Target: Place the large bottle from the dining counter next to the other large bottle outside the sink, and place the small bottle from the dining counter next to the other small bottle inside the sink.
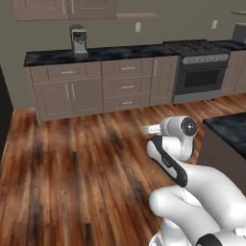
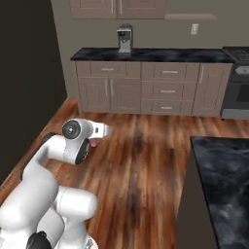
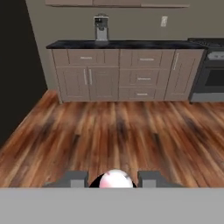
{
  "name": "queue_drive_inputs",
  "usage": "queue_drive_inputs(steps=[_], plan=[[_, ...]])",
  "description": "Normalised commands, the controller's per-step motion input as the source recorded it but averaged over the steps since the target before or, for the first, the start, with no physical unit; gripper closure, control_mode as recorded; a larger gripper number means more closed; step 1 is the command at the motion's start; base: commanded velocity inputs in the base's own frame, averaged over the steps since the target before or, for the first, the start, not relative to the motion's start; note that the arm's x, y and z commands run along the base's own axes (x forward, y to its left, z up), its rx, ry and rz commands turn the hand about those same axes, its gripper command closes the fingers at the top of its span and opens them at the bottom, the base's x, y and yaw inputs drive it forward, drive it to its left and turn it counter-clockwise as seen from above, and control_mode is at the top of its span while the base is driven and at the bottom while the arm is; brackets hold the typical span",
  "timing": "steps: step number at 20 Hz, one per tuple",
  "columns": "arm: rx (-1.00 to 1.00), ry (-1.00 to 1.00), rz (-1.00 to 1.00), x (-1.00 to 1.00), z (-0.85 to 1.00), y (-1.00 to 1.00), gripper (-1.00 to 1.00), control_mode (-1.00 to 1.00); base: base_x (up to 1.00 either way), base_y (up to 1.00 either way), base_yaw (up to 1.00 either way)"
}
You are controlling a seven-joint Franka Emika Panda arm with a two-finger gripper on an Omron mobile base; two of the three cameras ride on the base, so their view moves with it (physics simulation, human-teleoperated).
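Pink shows between the two finger tips of your gripper [image 3: 113, 180] in the hand view: the small bottle [image 3: 114, 179] is pinched there, seen as a round pale-pink dome. You cannot tell from here which way its long axis runs, or whether cap or base faces the camera at all.

In the right base view a sliver of pink peeks under the hand [image 2: 99, 131], just below the white wrist, which fits the same grip.

Going left to right across the far counter [image 1: 96, 54], you have the coffee machine [image 1: 78, 39], then the run of drawers, then the stove [image 1: 202, 67]. A corner of the black marble dining counter [image 2: 223, 180] sits at your right.

As for progress, I judge you are mid-carry with the small bottle; it has not reached a sink yet. No sink or large bottle is visible, so whether the large one is already placed cannot be told.
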Motion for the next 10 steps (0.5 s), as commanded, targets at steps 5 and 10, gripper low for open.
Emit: queue_drive_inputs(steps=[5, 10], plan=[[0.0, 0.0, 0.0, 0.0, 0.0, 0.0, 1.0, 1.0, 0.97, 0.41, -0.4], [0.0, 0.0, 0.0, 0.0, 0.0, 0.0, 1.0, 1.0, 0.87, 0.45, -0.44]])
